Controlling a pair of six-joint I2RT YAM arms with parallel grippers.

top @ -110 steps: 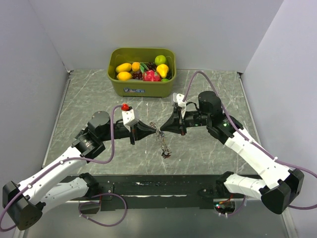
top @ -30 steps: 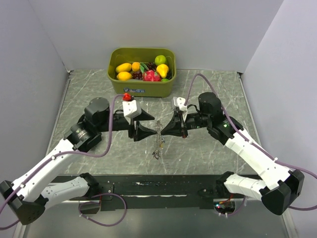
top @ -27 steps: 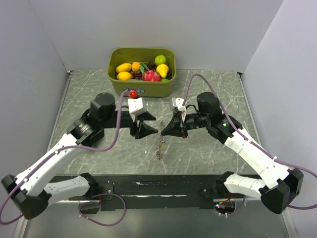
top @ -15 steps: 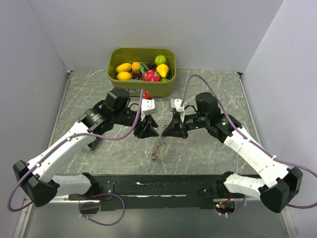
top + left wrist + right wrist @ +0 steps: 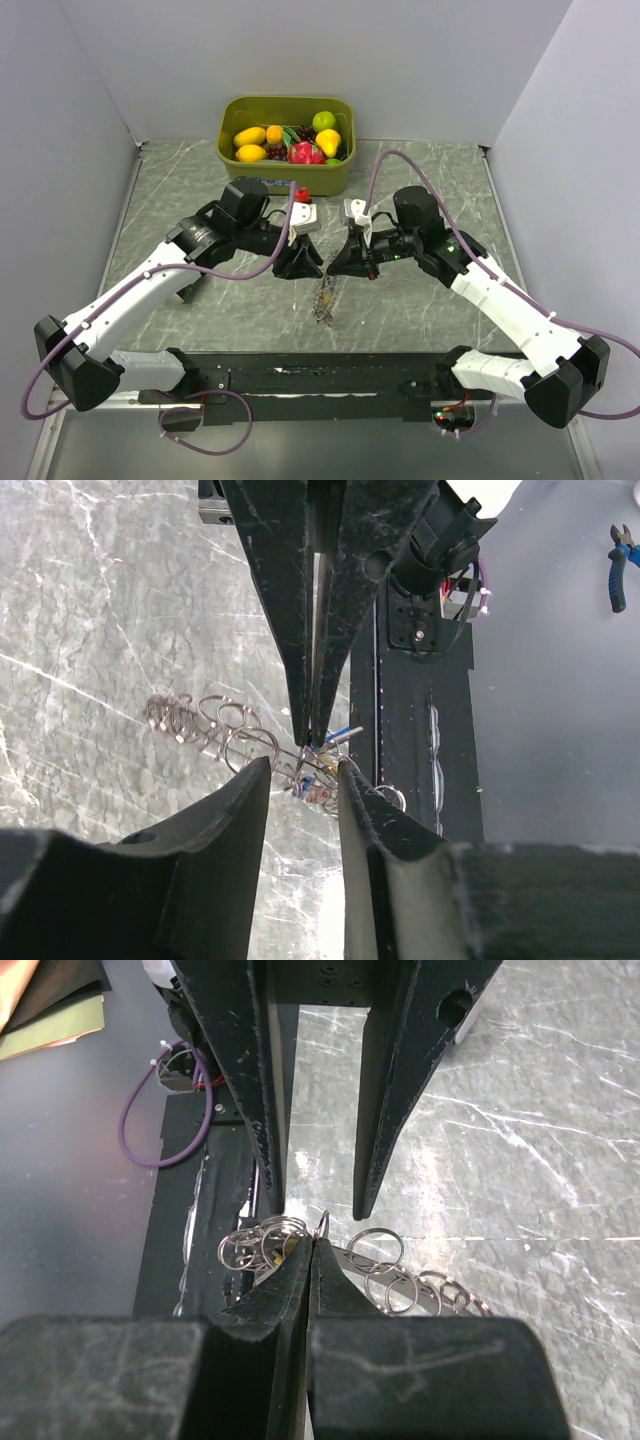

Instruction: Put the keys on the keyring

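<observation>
The keyring (image 5: 324, 297) is a floppy chain of silvery rings hanging from my right gripper (image 5: 331, 269), which is shut on one small ring (image 5: 321, 1224). Its lower end hangs above the table. In the right wrist view, more rings (image 5: 377, 1250) trail to both sides of my shut right gripper (image 5: 312, 1246). Tiny keys with blue and red heads (image 5: 303, 787) hang in the bunch, and a yellow bit (image 5: 286, 1251) shows among the rings. My left gripper (image 5: 308, 266) is open, tip to tip with the right one. In its own view the left gripper (image 5: 304, 772) straddles the pinched ring.
A green bin (image 5: 288, 176) of toy fruit stands at the back centre. A black strip (image 5: 330, 375) runs along the table's near edge by the arm bases. Grey walls close in the left, right and back.
My left arm has turned and its gripper now faces the right one, open, around the ring. The right gripper has opened and shut again on the keyring, whose hanging end shifted a little.
</observation>
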